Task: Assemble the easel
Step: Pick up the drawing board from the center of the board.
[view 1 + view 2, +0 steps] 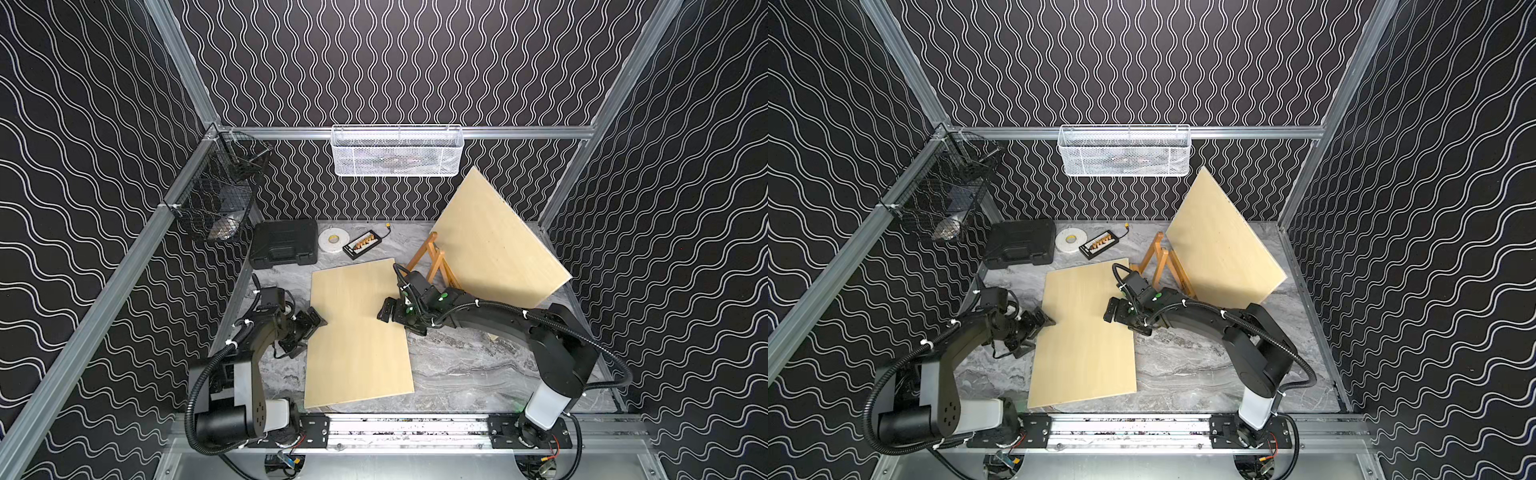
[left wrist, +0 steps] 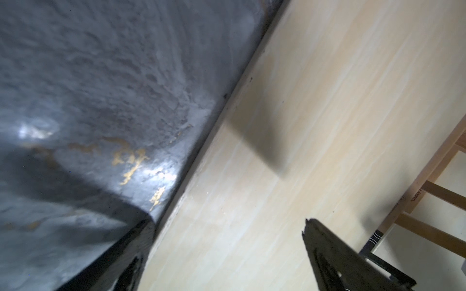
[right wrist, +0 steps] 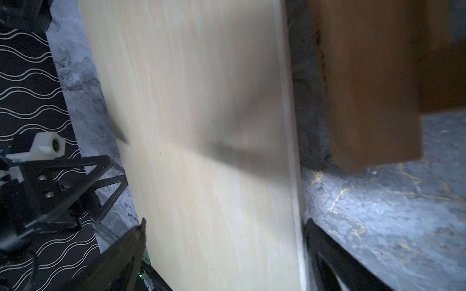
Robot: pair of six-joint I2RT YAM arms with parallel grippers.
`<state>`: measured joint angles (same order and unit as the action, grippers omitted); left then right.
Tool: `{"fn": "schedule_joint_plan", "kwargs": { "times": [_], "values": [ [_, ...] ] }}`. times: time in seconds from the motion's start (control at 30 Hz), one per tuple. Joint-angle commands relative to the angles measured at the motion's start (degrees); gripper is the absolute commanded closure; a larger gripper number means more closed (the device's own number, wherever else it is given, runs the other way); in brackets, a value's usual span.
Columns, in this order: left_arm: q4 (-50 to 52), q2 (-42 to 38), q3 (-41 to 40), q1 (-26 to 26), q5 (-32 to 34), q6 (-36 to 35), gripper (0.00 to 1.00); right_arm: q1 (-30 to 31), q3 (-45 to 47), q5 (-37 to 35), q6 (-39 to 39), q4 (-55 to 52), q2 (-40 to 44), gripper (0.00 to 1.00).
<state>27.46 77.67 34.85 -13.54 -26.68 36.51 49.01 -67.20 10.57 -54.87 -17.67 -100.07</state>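
Pale wooden board [image 1: 359,332] flat, long axis near-to-far, easel [image 1: 433,245] standing beyond

Your left arm [image 1: 257,345] climbs from its base at 7 o'clock in both top views, folds at the elbow and sends its forearm toward 2 o'clock. Its wrist is bent low, and the left gripper [image 1: 318,322] points to 3 o'clock with its jaws spread wide; 2 dark fingers [image 2: 325,254] show apart in the left wrist view. Your right arm [image 1: 498,320] climbs from 5 o'clock, bends at the elbow and lies nearly level toward 9 o'clock. The right gripper [image 1: 384,313] points to 9 o'clock, jaws spread wide too. The 2 grippers face each other, well apart.
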Motion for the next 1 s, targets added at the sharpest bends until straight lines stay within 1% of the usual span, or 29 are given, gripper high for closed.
{"fn": "schedule_joint_plan", "kwargs": {
  "times": [0.0,0.13,0.27,0.47,0.57,0.67,0.8,0.97],
  "values": [
    [2.68,1.04,-1.93,0.36,-6.72,2.76,0.01,0.43,0.01,13.4,-2.59,15.56,0.86,0.0],
    [2.61,0.04,-2.5,0.36,-5.9,3.18,0.01,0.42,0.08,13.49,-2.58,15.71,1.32,0.0],
    [1.68,-1.1,-3.12,0.53,-6.41,4.04,0.02,0.24,1.22,12.12,-2.67,14.83,3.02,0.0],
    [-0.43,-1.47,-4.44,0.91,-7.03,5.95,0.02,-0.49,1.98,12.31,-2.72,14.36,4.48,0.0],
    [-1.8,-1.39,-4.6,2.27,-7.36,7.16,0.02,-1.34,5.01,11.45,-3.07,13.56,5.65,0.0],
    [-2.49,-1.46,-4.44,3.42,-6.82,8.18,0.02,-2.43,7.43,12.66,-4.36,15.5,6.63,0.0],
    [-2.85,-1.81,-4.68,3.91,-6.29,8.99,0.02,-2.93,8.67,11.67,-4.14,14.66,7.61,0.0],
    [-2.38,-2.53,-4.79,4.57,-4.71,9.27,0.02,-3.92,10.25,12.57,-4.52,15.48,7.61,0.0]
  ]
}}
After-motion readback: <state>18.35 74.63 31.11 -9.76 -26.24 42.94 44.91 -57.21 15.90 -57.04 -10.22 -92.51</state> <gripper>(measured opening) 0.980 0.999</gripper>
